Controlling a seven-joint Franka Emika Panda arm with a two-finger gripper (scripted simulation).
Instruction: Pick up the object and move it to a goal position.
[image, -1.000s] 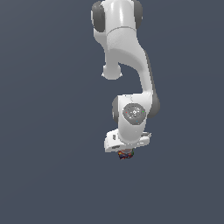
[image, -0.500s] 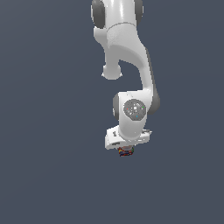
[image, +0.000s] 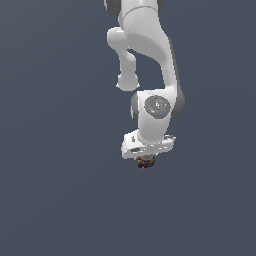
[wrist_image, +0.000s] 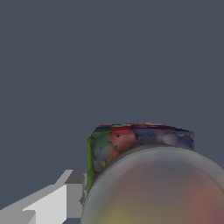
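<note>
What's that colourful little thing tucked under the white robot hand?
A small speckled can, red, blue and orange, peeks out below the gripper. Its top part is covered by the gripper, so the fingers' hold cannot be seen.

Plain dark grey-blue backdrop (image: 50, 150) throughout, flat and featureless. Even, soft lighting. Same grey-blue fill (wrist_image: 109, 57) in the wrist view.

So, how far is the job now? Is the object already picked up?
Done: the can sits directly under the white tool, and the wrist view shows it close against a grey finger, so it looks gripped. In hand: the arm is carrying it. Left: the goal position; no marker is visible, so the remaining distance cannot be judged.
</note>
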